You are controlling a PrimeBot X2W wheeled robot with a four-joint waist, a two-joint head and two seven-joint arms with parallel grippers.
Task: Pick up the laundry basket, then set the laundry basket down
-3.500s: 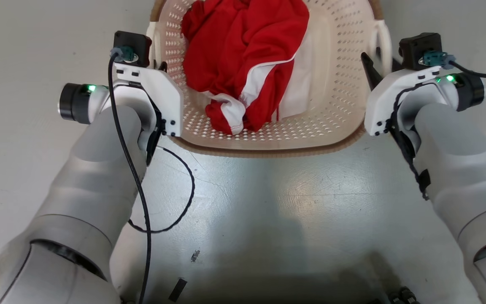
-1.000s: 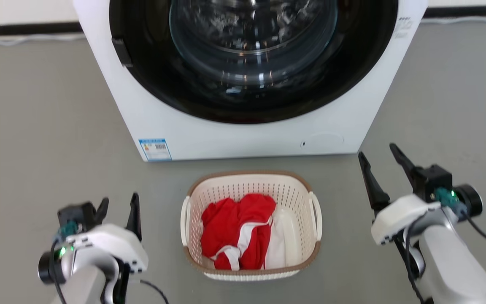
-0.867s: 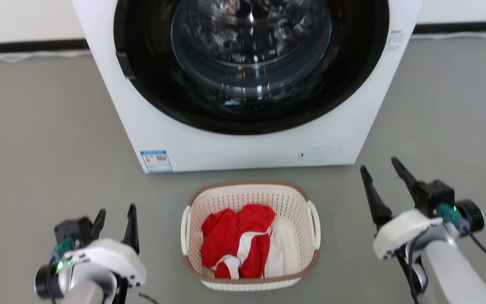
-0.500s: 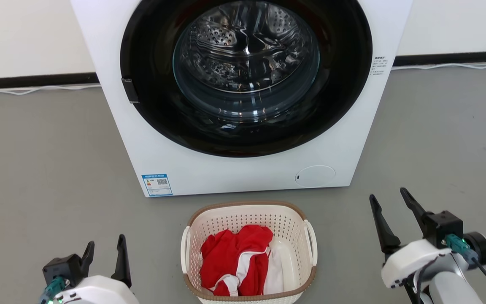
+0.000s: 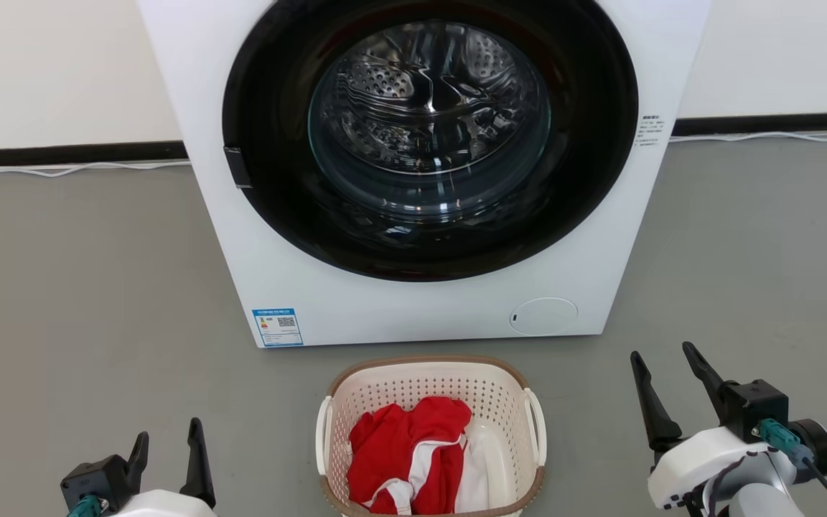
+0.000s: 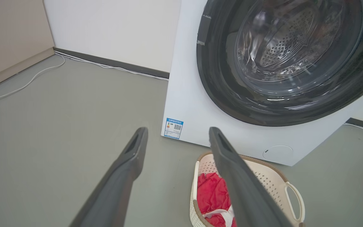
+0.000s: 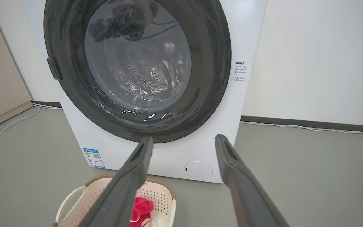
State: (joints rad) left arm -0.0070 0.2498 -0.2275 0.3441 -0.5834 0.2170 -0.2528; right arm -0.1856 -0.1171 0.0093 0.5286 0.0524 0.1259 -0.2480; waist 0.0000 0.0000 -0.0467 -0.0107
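The cream laundry basket (image 5: 428, 391) with its brown rim stands on the grey floor just in front of the washer, red and white clothes (image 5: 408, 463) inside. It also appears low in the left wrist view (image 6: 265, 179) and the right wrist view (image 7: 158, 192). My left gripper (image 5: 168, 441) is open at the lower left, well apart from the basket's left handle (image 5: 324, 434). My right gripper (image 5: 665, 370) is open at the lower right, clear of the right handle (image 5: 537, 427). Nothing sits between either pair of fingers.
A white front-loading washer (image 5: 421, 165) with a dark round door stands right behind the basket. White cables (image 5: 62, 170) run along the dark skirting at the wall. Open grey floor (image 5: 83, 301) lies to both sides.
The head view has tilted up, so the basket and both grippers sit lower in the picture. 3.5 s ago both grippers were at the basket's handles; now they stand apart from it.
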